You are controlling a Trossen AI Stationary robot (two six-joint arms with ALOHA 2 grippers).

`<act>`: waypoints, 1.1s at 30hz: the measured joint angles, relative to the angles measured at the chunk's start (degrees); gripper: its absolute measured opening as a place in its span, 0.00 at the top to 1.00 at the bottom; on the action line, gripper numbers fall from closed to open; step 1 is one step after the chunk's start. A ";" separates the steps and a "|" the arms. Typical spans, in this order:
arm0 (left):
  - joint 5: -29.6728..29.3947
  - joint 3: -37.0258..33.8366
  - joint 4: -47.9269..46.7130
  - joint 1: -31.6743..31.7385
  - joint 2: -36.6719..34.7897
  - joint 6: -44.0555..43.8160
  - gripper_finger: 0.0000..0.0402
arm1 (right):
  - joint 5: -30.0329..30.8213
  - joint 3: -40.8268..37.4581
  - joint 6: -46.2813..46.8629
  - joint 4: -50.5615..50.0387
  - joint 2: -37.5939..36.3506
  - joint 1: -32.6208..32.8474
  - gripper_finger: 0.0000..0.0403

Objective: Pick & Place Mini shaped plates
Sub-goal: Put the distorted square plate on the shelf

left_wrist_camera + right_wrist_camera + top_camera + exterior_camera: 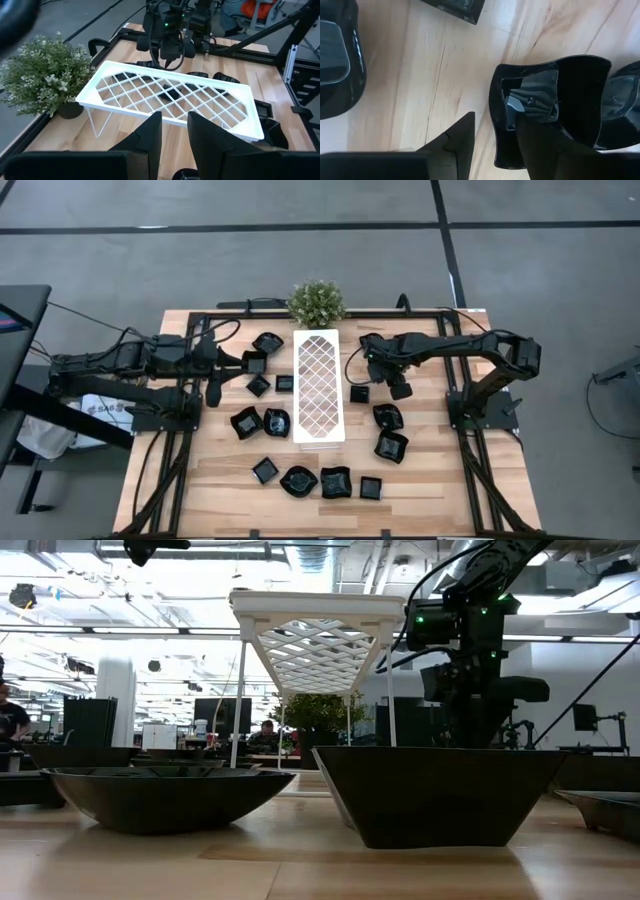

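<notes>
Your right gripper (495,137): fingers part-open above a wavy-edged plate (555,100), right of the white tray (318,386); empty. Your left gripper (172,135): part-open, empty, left of tray.

The table (430,480) is pale planked wood, smooth. The small plates (555,105) are glossy black. The lattice tray (170,92) looks white matt plastic.
</notes>
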 joint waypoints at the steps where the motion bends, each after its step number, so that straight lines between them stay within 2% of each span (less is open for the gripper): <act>1: 0.00 0.00 0.00 0.00 0.00 -0.04 0.76 | 0.00 0.00 -0.14 0.03 0.00 0.00 0.67; 7: 0.00 0.00 0.03 0.00 0.02 -0.04 0.76 | -0.25 0.07 -0.39 0.17 0.57 0.00 0.70; 17: 0.00 0.00 0.31 0.02 0.02 -0.06 0.76 | 0.05 0.07 1.12 0.37 4.11 0.00 0.69; 28: 0.00 0.00 0.42 0.02 0.02 -0.07 0.76 | 0.17 0.07 2.65 -0.01 3.74 0.00 0.71; 33: 0.00 0.00 0.42 0.02 0.02 -0.08 0.76 | 0.72 0.09 3.07 -0.05 3.74 0.02 0.77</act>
